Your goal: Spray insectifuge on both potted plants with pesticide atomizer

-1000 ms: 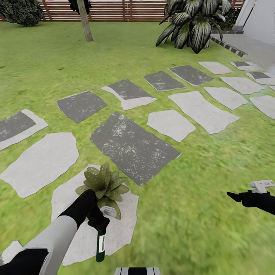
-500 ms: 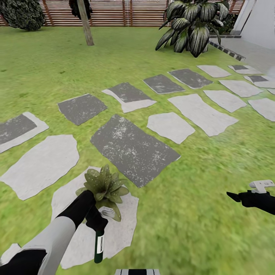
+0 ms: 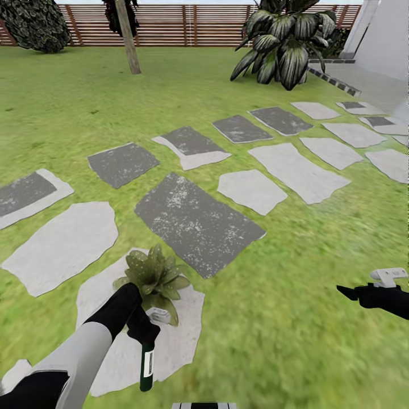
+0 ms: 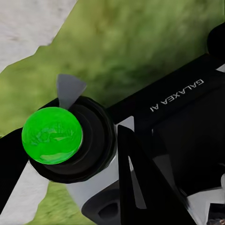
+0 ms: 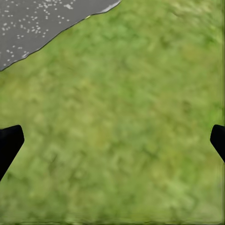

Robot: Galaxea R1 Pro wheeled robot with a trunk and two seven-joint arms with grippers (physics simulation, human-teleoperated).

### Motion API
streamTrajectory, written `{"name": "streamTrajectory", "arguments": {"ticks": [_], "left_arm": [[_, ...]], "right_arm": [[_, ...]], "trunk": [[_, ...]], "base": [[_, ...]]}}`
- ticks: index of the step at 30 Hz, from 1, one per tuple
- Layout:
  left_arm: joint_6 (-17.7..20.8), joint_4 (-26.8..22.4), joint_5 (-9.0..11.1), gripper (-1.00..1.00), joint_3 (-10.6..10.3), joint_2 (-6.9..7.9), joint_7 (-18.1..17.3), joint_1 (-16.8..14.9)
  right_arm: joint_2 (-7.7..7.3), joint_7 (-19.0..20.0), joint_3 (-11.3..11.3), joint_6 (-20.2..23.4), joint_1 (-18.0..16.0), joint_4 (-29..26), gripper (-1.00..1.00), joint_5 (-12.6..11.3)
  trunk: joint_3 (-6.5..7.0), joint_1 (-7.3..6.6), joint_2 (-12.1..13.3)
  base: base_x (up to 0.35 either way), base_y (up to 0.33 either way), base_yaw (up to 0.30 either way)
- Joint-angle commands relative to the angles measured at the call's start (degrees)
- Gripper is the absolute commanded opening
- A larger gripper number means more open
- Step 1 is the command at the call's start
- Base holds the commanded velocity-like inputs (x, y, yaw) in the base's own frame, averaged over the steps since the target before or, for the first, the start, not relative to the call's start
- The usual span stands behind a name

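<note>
1. Head view: the left gripper (image 3: pixel 143 329) is closed around the neck of the pesticide atomizer (image 3: pixel 147 366), which hangs below it, dark green with a white label, over a pale stepping stone (image 3: pixel 182 335)
2. Head view: just beyond the left gripper a potted plant (image 3: pixel 152 278), a low rosette of pointed green leaves, stands on the same pale stone; the arm's dark forearm overlaps its near leaves
3. Head view: the right gripper (image 3: pixel 347 293) hovers over the lawn (image 3: pixel 284 318) at the right edge, well apart from the plant; from here I cannot tell how wide it stands
4. Head view: grey and pale stepping stones run across the grass toward a big dark-leaved shrub (image 3: pixel 284 40), a tree trunk (image 3: pixel 128 37), a round dark bush (image 3: pixel 34 23), a brown slatted fence (image 3: pixel 187 24) and a white house wall (image 3: pixel 389 40)
5. Left wrist view: the atomizer's top shows close up as a bright green round cap (image 4: pixel 51 135) in a black collar, held by the gripper, with grass and pale stone beyond
6. Right wrist view: two dark fingertips (image 5: pixel 9 143) sit at opposite edges, spread wide with nothing between them, over grass and a corner of a speckled grey stone (image 5: pixel 37 23)
</note>
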Motion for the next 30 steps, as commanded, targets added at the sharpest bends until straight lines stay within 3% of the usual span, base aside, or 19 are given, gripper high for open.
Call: {"name": "streamTrajectory", "arguments": {"ticks": [1, 9, 19, 30], "left_arm": [[0.3, -0.1, -0.5, -1.0, 0.0, 0.0, -0.6, 0.0], [0.3, -0.1, -0.6, -1.0, -0.2, -0.02, -0.6, 0.1], [0.2, -0.6, -0.7, -1.0, -0.2, 0.12, -0.3, -0.3], [0.3, -1.0, -0.7, -1.0, -0.2, -0.1, -0.4, -4.5]], "right_arm": [[0.01, 0.6, -0.1, 0.2, -0.1, 0.0, 1.0, 0.5], [-0.03, 0.6, 0.0, 0.2, -0.1, 0.0, 1.0, 0.6], [0.13, 0.6, 0.1, 0.2, -0.1, 0.0, 1.0, 0.6], [0.14, 0.6, 0.1, 0.2, -0.1, 0.0, 1.0, 0.6]], "trunk": [[0.02, -0.03, 0.0], [0.1, -0.03, 0.0], [-0.19, -0.03, 0.0], [-0.3, -0.03, 0.0]], "base": [[-0.273, -0.125, 0.0], [-0.257, -0.086, 0.0], [-0.024, -0.005, 0.03], [0.0, 0.0, 0.011]]}}
